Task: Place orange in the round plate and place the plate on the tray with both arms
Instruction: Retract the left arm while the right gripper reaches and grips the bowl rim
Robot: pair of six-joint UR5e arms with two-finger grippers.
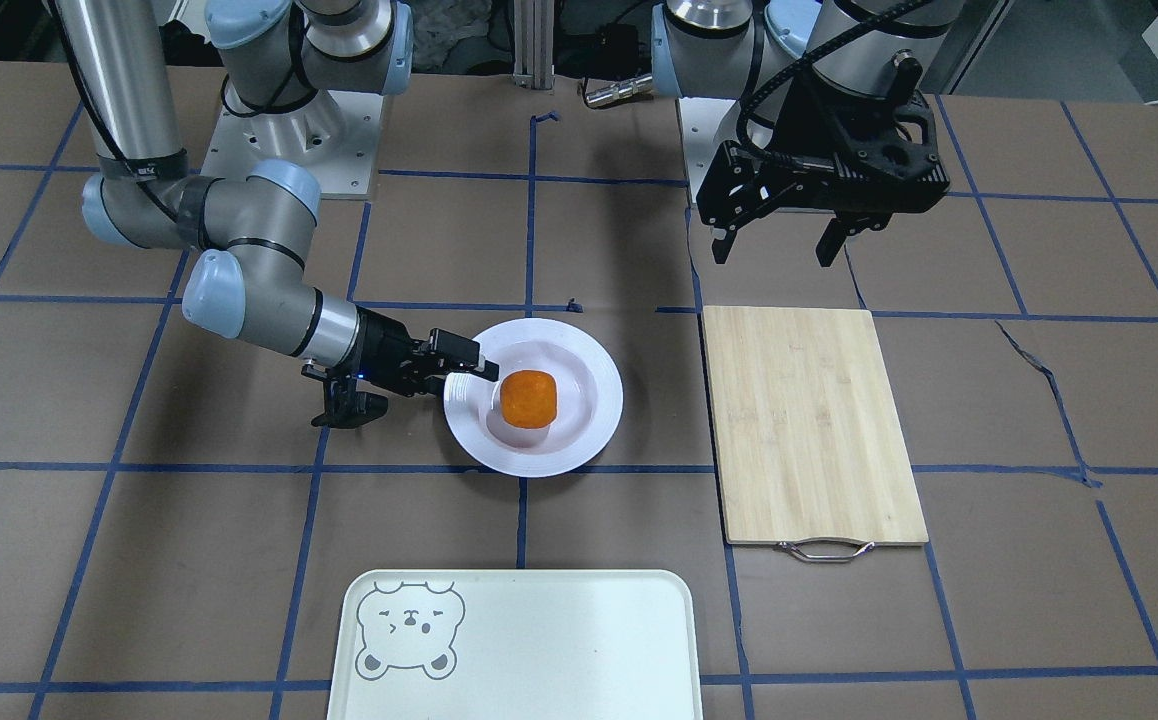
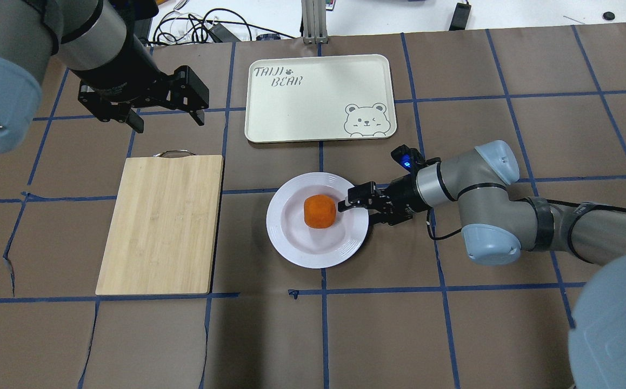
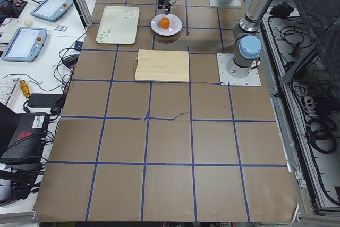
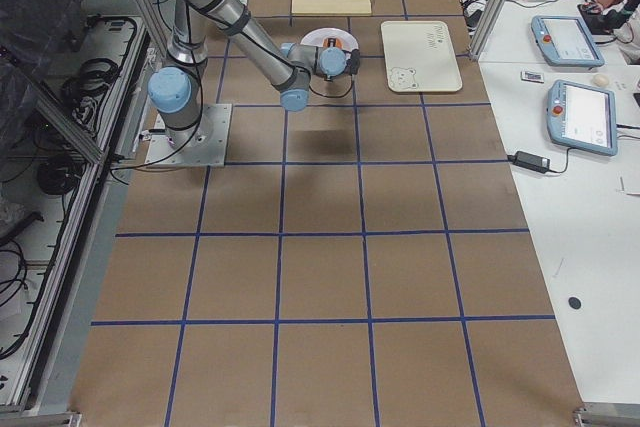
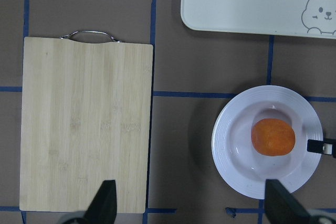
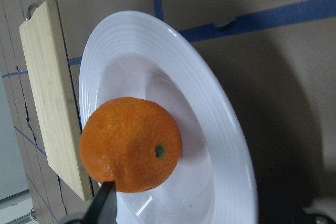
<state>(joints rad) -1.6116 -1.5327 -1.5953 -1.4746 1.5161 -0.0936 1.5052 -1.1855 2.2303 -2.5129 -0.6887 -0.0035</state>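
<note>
Two spread grippers: right gripper astride near rim of round plate, orange just past its fingertip; left gripper well apart, farther off; tray to the side.

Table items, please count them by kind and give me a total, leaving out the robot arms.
Orange: 1
Plate: 1
Tray: 1
Cutting board: 1
Total: 4
</note>
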